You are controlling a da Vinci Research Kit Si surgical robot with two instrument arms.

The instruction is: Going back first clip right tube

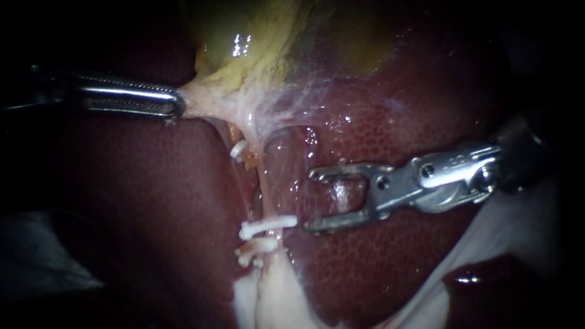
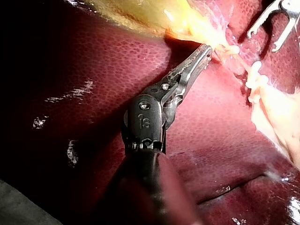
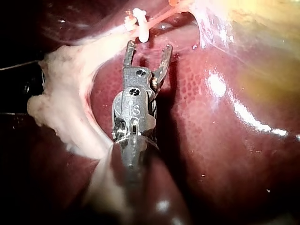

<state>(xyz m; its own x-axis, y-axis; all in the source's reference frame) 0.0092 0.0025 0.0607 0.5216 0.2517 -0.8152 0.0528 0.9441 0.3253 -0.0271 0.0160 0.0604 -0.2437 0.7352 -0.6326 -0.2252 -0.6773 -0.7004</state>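
Note:
My left instrument [image 1: 180, 103] comes in from the left, its jaws shut on pale tissue at the neck of the yellow-green gallbladder [image 1: 262, 36], pulling it taut. In the left wrist view the jaws [image 2: 208, 49] lie together on that tissue. Thin tubes [image 1: 263, 183] run down from there over the liver [image 1: 378, 262]. A white clip [image 1: 268, 225] crosses the right tube, with another clip [image 1: 256, 247] just below and one [image 1: 239, 148] higher on the left tube. My right instrument [image 1: 311, 201] stands open and empty just right of the clip. Its jaws [image 3: 147, 49] sit just short of the clip [image 3: 140, 26].
White fatty tissue [image 1: 268, 298] lies below the clips. A pale membrane [image 1: 487, 244] runs along the lower right under my right instrument's shaft. A grey patch [image 1: 36, 256] sits at the lower left. Dark liver surface surrounds the tubes on both sides.

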